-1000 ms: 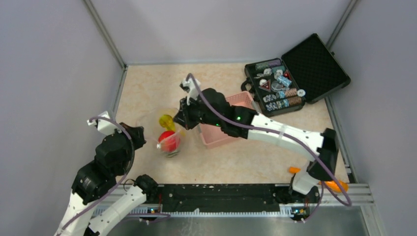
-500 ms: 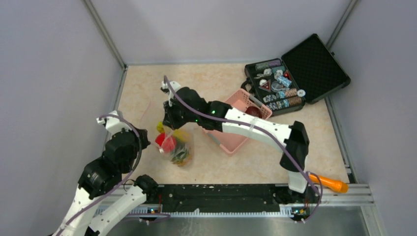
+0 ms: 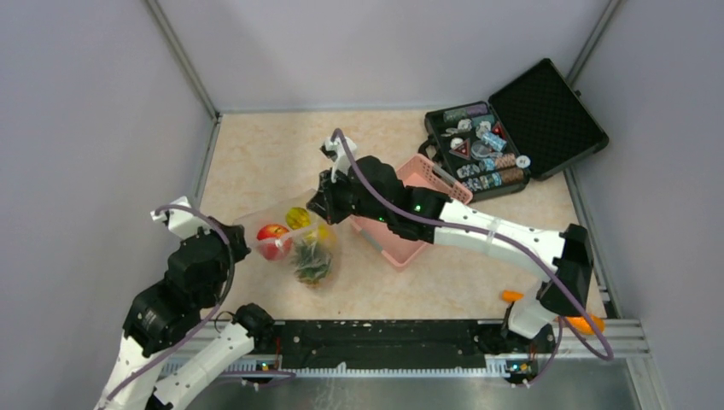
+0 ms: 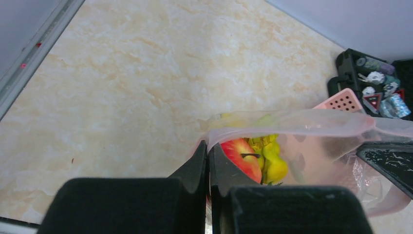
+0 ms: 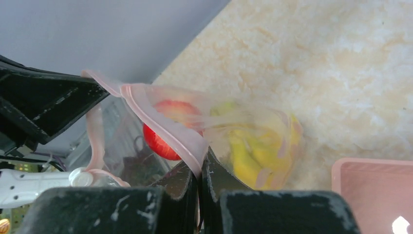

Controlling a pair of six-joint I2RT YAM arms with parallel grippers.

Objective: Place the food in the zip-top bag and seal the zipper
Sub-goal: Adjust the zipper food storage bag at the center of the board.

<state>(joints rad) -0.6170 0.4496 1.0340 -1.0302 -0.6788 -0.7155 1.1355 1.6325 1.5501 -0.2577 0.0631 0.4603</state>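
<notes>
Left gripper (image 4: 208, 155): jaws pressed tight together on one end of the zipper (image 4: 292, 122), pale-pink strip pinched between the tips. Right gripper (image 5: 199, 165): clenched the same way on the other end of that strip. Strip drawn across from one gripper to the other, fairly taut along its top line. In the right wrist view, two pink bands parting on the way toward the left gripper; cannot tell how much of the mouth is pressed closed.

Zip-top bag (image 3: 286, 235): slung between the two grippers, directly ahead of the left fingertips and directly ahead of the right ones. Lower part sagging toward the arm bases onto the table (image 3: 256, 154).

Contents, seen through the clear film:
- red round fruit (image 3: 272, 240): just past the left gripper's tips, nearest of the food to that gripper.
- yellow banana bunch (image 3: 298, 218): beside the red fruit, on the right gripper's side, just right of its tips in the right wrist view.
- pineapple (image 3: 312, 261), green leaves showing: at the bottom of the bag, on the base side of both grippers.

Pink basket (image 3: 394, 248): just behind the right gripper, partly under its arm, apart from the bag. Black case (image 3: 512, 128): lid open, well beyond the basket, far from both grippers. Orange stick (image 3: 582, 323): by the right arm's base.
</notes>
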